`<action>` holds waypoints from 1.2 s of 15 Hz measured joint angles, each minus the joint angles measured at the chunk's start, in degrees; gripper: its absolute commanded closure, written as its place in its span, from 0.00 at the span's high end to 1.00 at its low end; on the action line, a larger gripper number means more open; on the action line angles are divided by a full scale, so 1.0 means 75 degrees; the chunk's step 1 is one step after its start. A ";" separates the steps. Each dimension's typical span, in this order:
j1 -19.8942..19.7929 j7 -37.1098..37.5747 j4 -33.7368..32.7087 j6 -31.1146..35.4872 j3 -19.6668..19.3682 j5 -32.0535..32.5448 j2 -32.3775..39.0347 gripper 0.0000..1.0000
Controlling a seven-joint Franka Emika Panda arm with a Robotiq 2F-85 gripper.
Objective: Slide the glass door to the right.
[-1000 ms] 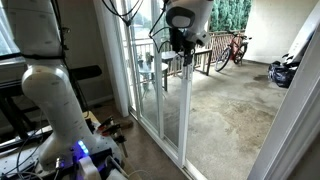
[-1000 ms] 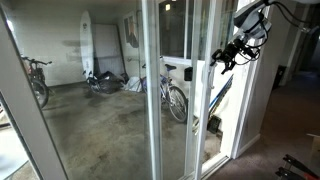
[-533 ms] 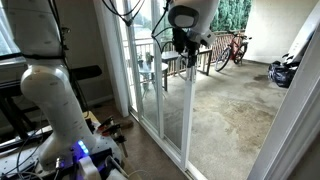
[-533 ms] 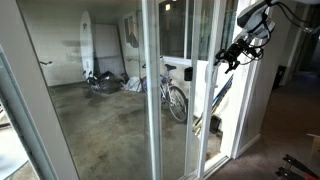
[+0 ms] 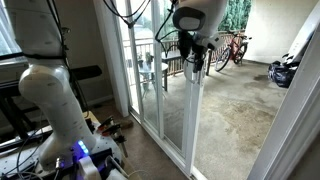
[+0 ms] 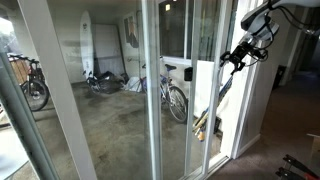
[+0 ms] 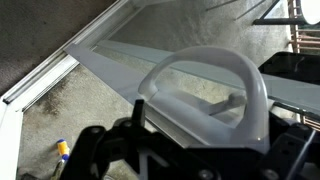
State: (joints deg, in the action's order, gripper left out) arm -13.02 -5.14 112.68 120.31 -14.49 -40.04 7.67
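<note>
Concrete patio out back, bicycles [image 5: 232, 45] parked at the far end, and in an exterior view the glass door [image 5: 175, 95] stands tall beside the white arm [image 5: 50, 100]. The gripper [image 5: 195, 48] is up at the door's leading edge. Here's the change: over the last second both it and that white edge have crept to the right in the picture. The door is rolling! A wide open gap remains beyond the edge, so I'd judge the slide is under way but far from finished.

Over to an exterior view looking out through the panes: a surfboard [image 6: 87, 40] leans on the far wall, and a bicycle [image 6: 175, 100] shows through the glass door [image 6: 185, 130]. The gripper [image 6: 236, 62] sits further right than a second ago. The near white frame strip [image 6: 55, 110] at the left has swept rightward too. Same story: the whole panel is travelling.

Wrist view now: the white loop handle [image 7: 205, 85] fills the frame. The gripper [image 7: 205, 155] straddles it, dark fingers [image 7: 110, 150] on either side. The pads don't squeeze the handle, they only hook or push it. Either way the contact is carrying the door along, and my call is that the steady sideways pull should go on.
</note>
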 measured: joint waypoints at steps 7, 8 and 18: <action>-0.0481 -0.0002 -0.0310 -0.0003 -0.0224 0.0010 0.0312 1.00; -0.0560 -0.0002 -0.0383 -0.0036 -0.0245 0.0008 0.0366 1.00; -0.1751 -0.0210 -0.2115 -0.1695 -0.0419 -0.0190 0.1513 1.00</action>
State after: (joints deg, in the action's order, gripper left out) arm -26.15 -6.72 96.82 107.60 -17.63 -41.46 19.02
